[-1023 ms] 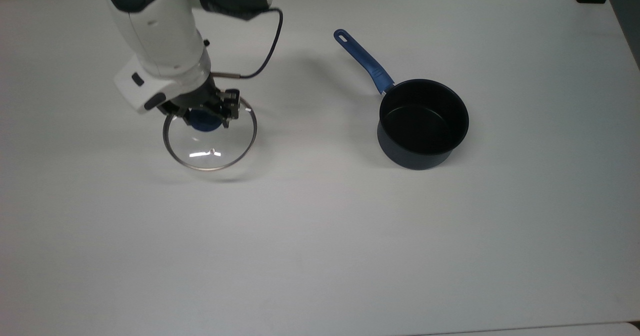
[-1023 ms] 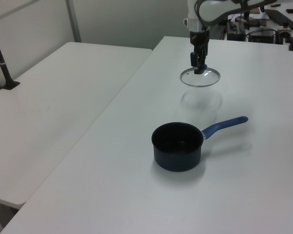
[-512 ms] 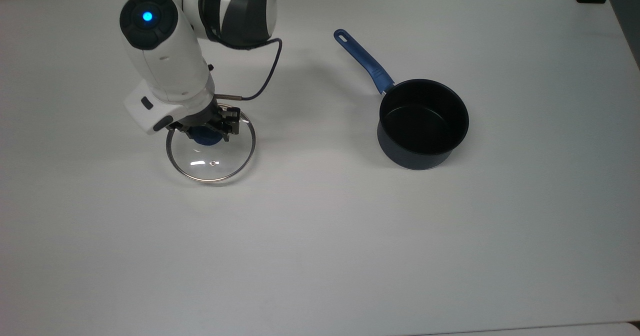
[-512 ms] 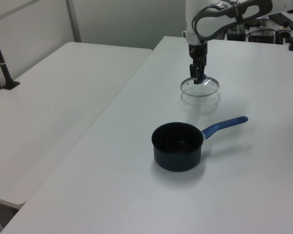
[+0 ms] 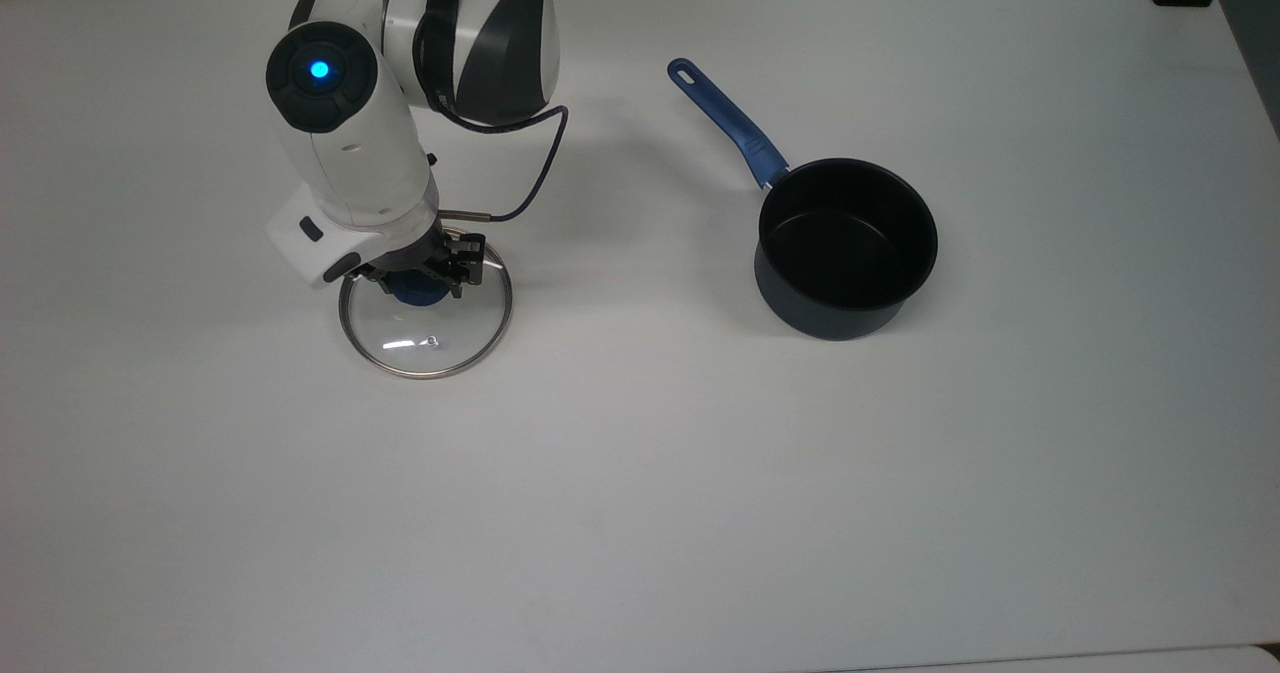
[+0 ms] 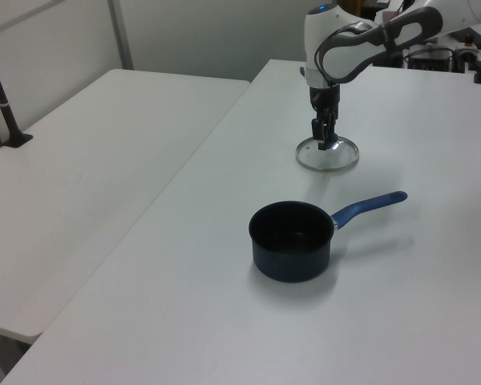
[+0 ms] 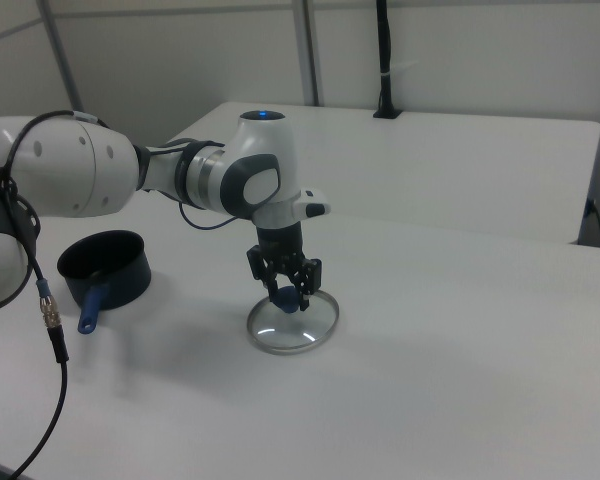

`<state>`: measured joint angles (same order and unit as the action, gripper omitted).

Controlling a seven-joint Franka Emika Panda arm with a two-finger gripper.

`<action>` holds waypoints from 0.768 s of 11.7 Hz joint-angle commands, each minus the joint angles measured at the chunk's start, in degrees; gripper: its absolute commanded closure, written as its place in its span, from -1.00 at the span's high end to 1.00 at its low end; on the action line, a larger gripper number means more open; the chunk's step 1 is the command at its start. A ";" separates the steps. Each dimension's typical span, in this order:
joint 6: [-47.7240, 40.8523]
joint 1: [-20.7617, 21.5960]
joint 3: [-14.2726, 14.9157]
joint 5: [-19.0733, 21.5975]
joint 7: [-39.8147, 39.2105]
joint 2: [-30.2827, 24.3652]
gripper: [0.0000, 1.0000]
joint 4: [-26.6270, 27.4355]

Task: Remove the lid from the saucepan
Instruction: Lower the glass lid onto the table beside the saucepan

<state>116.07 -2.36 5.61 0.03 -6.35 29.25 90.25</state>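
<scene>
— Lid (image 5: pixel 426 328) first: where is it?
— Flat on the white table (image 5: pixel 700 513), well apart from the pot (image 5: pixel 846 248). The pot sits open, its blue handle sticking out.
— And the gripper (image 5: pixel 420 278)?
— It points straight down, its fingers squeezed on the lid's blue knob (image 5: pixel 418 289).

No readable text, labels, brands, numbers or signs anywhere in these views
</scene>
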 commanded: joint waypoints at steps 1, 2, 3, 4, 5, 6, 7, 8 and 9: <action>1.53 0.25 -0.07 -1.17 -0.41 -0.51 0.17 1.69; 1.53 0.25 -0.07 -1.08 -0.07 -0.51 0.33 1.69; 1.44 0.25 -0.07 -1.08 0.11 -0.51 0.46 1.69; 1.27 0.25 -0.07 -0.99 0.20 -0.51 0.53 1.69; 1.18 0.25 -0.07 -0.99 0.20 -0.51 0.61 1.69; 1.00 0.16 -0.07 -0.99 0.20 -0.60 0.68 1.60; 0.91 0.16 -0.07 -0.99 0.20 -0.60 0.75 1.60; 0.74 0.16 -0.07 -0.82 0.46 -0.68 0.99 1.51; 0.04 0.16 -0.07 -0.82 0.55 -1.12 1.00 1.25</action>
<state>116.07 -2.36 5.61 0.01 -6.32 29.47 90.56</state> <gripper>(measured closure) 0.119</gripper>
